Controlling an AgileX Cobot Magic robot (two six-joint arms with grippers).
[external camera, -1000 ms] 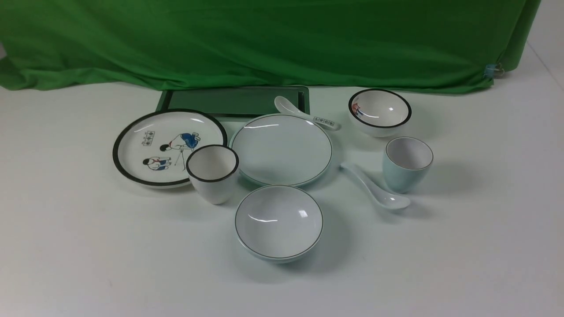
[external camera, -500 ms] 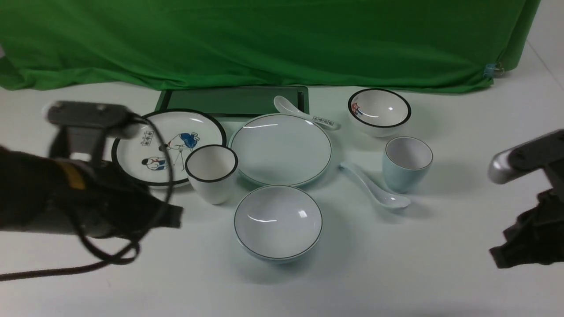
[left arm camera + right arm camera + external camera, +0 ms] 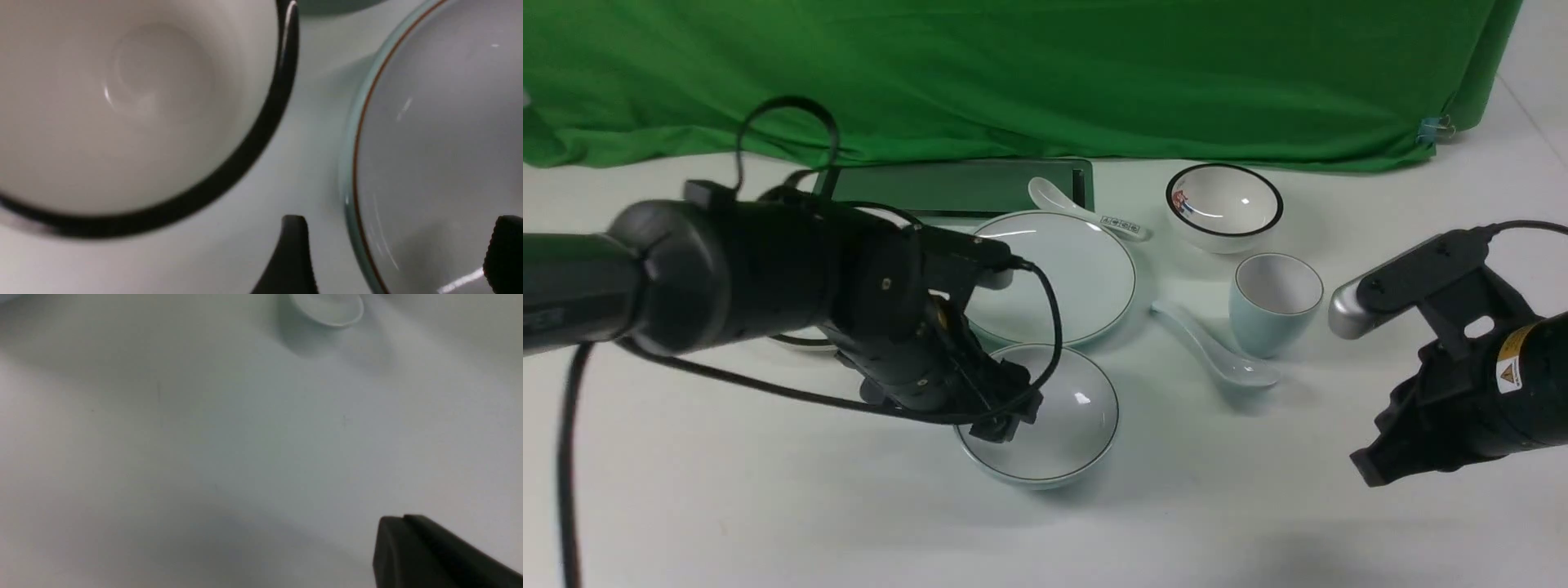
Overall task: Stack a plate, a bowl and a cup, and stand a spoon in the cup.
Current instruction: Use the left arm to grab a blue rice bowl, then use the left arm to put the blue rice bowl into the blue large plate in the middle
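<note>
The plain pale plate (image 3: 1078, 278) lies mid-table, and the large pale bowl (image 3: 1066, 425) sits just in front of it. To the right stands the light-blue cup (image 3: 1272, 314), with the plain white spoon (image 3: 1217, 359) on the table beside it. My left gripper (image 3: 1005, 418) hangs open over the bowl's left rim. In the left wrist view the bowl (image 3: 441, 143) has its rim between the gripper's (image 3: 398, 253) spread fingers, one outside and one over the inside. My right gripper (image 3: 1372, 469) is shut over bare table, right of the spoon; its tips (image 3: 402, 522) hold nothing.
A white black-rimmed cup (image 3: 143, 102) stands close beside the bowl, hidden behind my left arm in the front view. A small black-rimmed bowl (image 3: 1225, 204), a marked spoon (image 3: 1086, 214) and a dark green tray (image 3: 956, 186) sit at the back, in front of a green cloth (image 3: 1045, 73).
My left arm has swung in from the left to the bowl's rim and its jaws have opened. The right arm has come further in from the right edge.
</note>
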